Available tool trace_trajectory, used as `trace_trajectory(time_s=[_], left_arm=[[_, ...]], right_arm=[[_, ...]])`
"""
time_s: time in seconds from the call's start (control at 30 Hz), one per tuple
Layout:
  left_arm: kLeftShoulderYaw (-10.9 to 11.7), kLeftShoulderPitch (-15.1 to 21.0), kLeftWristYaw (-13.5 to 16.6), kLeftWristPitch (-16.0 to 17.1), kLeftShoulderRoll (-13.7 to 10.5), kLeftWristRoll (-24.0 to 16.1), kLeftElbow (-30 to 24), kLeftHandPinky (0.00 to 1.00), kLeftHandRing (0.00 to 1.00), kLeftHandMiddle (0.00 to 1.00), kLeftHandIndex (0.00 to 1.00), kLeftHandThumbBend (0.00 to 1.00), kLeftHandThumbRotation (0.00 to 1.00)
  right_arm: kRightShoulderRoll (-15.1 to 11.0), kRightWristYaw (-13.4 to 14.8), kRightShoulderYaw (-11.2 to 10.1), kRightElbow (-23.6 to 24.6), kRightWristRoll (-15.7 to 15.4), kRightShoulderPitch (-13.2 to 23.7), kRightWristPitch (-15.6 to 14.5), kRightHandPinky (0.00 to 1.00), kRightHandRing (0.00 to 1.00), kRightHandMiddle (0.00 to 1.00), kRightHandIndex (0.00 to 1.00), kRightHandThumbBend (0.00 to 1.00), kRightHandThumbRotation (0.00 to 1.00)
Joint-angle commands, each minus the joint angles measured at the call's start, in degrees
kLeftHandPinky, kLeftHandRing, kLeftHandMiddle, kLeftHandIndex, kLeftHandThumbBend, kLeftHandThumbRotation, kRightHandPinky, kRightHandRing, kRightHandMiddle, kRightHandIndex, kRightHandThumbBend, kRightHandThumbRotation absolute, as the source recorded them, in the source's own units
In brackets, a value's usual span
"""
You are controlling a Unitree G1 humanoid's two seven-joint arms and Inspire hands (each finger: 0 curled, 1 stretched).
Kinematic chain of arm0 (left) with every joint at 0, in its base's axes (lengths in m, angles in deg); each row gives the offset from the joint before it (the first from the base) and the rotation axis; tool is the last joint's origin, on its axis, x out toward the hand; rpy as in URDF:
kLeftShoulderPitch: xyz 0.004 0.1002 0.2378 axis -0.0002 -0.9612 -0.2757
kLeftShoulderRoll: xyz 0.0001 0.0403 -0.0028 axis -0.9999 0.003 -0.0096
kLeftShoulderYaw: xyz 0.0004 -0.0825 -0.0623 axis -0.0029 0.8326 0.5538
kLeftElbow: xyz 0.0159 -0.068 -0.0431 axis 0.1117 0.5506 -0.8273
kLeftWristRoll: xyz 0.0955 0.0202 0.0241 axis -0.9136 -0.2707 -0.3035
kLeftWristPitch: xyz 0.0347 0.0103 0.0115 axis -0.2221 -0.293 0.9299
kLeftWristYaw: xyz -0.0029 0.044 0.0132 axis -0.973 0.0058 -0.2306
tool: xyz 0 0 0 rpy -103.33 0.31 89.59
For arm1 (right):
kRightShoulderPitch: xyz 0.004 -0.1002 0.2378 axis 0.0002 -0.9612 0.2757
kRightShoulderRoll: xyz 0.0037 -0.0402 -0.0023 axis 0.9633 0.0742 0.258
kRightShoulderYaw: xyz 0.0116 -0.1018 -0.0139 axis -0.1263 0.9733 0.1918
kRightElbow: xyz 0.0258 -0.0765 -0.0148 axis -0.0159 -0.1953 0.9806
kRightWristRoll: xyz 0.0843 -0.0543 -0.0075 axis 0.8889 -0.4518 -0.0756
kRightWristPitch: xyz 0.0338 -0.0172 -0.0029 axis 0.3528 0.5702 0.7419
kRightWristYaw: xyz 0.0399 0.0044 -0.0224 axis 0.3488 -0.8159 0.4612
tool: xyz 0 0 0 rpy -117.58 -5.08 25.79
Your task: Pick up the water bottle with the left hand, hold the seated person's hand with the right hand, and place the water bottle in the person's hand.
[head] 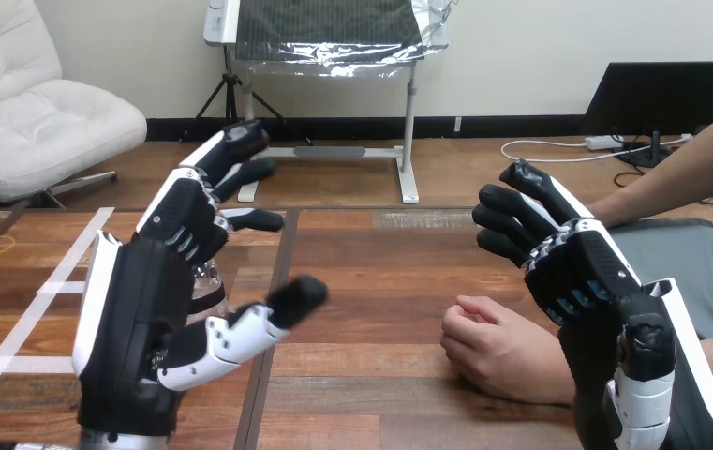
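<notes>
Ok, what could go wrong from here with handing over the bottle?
The water bottle sits mostly hidden behind the open left hand; a misjudged close could tip it. The person's hand rests curled on the table, so the bottle may find no open palm. The right hand hovers apart from it, giving no support yet.

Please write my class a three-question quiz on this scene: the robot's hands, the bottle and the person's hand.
1. True or false: the right hand grips the person's hand.
2. The water bottle shows: A) behind the left hand; B) in the person's hand; C) beside the right hand.
3. Fill in: the person's hand rests on the wooden ____.
Key: 1 false; 2 A; 3 table.
</notes>
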Motion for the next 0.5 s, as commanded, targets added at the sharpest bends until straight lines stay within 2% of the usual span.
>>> trace_trajectory(time_s=[0.0, 0.27, 0.47], left_arm=[[2.29, 3.63, 2.09, -0.23, 0.78, -2.14, 0.28, 0.71, 0.88, 0.91, 0.89, 1.00, 0.03], [4.86, 5.22, 5.59, -0.82, 0.67, -6.97, 1.79, 0.76, 0.90, 0.92, 0.89, 1.00, 0.01], [7.01, 7.41, 8.11, 1.37, -0.23, -9.74, 5.24, 0.76, 0.89, 0.92, 0.89, 1.00, 0.03]], right_arm=[[-0.28, -0.11, -0.56, 0.80, 0.09, 2.96, 0.34, 0.85, 0.86, 0.86, 0.89, 0.77, 1.00], [-0.13, 0.06, -0.47, 0.97, -0.20, 2.92, 0.16, 0.85, 0.86, 0.86, 0.89, 0.77, 1.00], [-0.19, -0.02, -0.48, 0.93, -0.17, 2.89, 0.24, 0.85, 0.86, 0.86, 0.88, 0.76, 1.00]])
